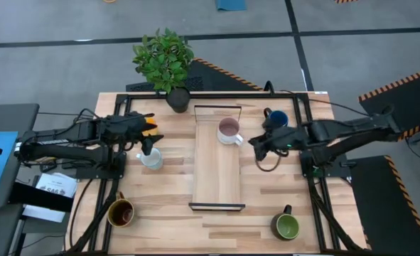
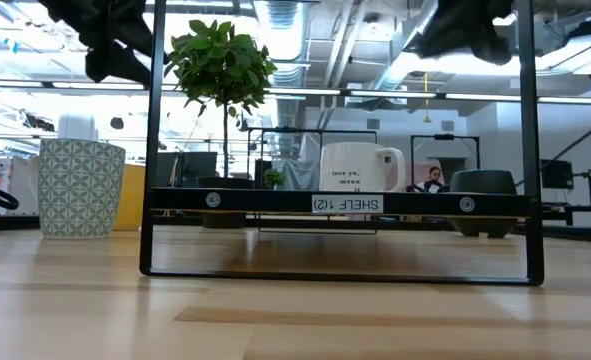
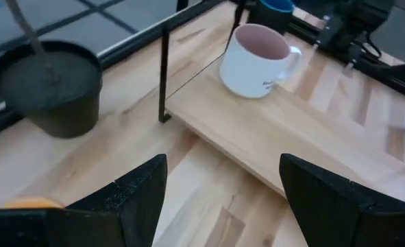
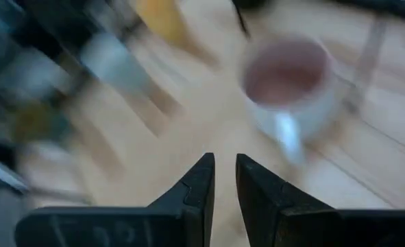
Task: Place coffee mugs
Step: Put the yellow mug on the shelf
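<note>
The pale pink mug stands on its base on the wooden shelf board, near the far end, and also shows in the left wrist view. A white patterned mug stands left of the shelf, and an orange mug shows partly behind my left arm. The dark blue mug stands right of the shelf. The brown mug and the green mug stand near the front edge. My left gripper hovers open above the patterned mug. My right gripper is slightly open and empty, just right of the pink mug.
A dark plant pot with a leafy plant stands at the far edge, left of the shelf's far end. The shelf's black metal frame rises around the board. Black cables lie by my right arm's base.
</note>
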Controlling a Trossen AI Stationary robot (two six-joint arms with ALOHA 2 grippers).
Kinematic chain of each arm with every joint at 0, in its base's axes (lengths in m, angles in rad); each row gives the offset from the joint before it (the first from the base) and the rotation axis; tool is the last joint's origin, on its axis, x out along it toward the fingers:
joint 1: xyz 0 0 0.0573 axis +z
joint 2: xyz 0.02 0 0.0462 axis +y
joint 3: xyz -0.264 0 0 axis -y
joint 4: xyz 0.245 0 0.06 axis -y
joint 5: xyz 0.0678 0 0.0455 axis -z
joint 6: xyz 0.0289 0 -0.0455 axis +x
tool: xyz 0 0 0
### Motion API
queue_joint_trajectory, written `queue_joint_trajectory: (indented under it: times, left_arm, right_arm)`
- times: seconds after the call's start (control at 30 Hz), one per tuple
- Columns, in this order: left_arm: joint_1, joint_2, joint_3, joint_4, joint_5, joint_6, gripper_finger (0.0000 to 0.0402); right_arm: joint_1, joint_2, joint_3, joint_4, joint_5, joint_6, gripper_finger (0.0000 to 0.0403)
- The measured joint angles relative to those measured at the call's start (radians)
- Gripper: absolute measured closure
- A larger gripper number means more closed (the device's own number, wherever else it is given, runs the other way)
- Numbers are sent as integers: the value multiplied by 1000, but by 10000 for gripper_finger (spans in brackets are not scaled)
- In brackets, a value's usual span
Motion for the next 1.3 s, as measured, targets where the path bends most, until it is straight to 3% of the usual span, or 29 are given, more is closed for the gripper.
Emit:
queue_joint_trajectory:
  times: [0.13, 0.2, 0.3, 0.4, 0.53, 0.8, 1.1, 1.2, 1.3]
  left_arm:
    - [0, 0, 0, 9, 6, 81, 136]
    - [0, 0, 0, 3, 6, 137, 136]
    - [1, 1, 0, -42, -6, 187, 136]
    - [41, 32, 1, -155, -43, 82, 136]
    - [146, 112, 16, -277, -13, 8, 136]
    - [325, 330, 34, -293, 29, 49, 136]
    - [388, 516, 34, -289, 69, 129, 138]
    - [388, 542, 34, -288, 66, 152, 162]
    - [388, 552, 34, -290, 80, 166, 231]
  right_arm:
    - [33, -67, -107, 265, 48, -78, 315]
    - [26, -77, -120, 310, 49, -126, 315]
    - [1, -78, -121, 323, 52, -141, 315]
    - [-23, -78, -121, 322, 48, -142, 315]
    - [-44, -77, -121, 321, 43, -142, 315]
    - [-57, -77, -121, 318, 40, -143, 315]
    - [-54, -77, -121, 317, 39, -145, 315]
    - [-54, -77, -121, 318, 39, -145, 315]
    - [-54, -77, -121, 317, 39, -145, 315]
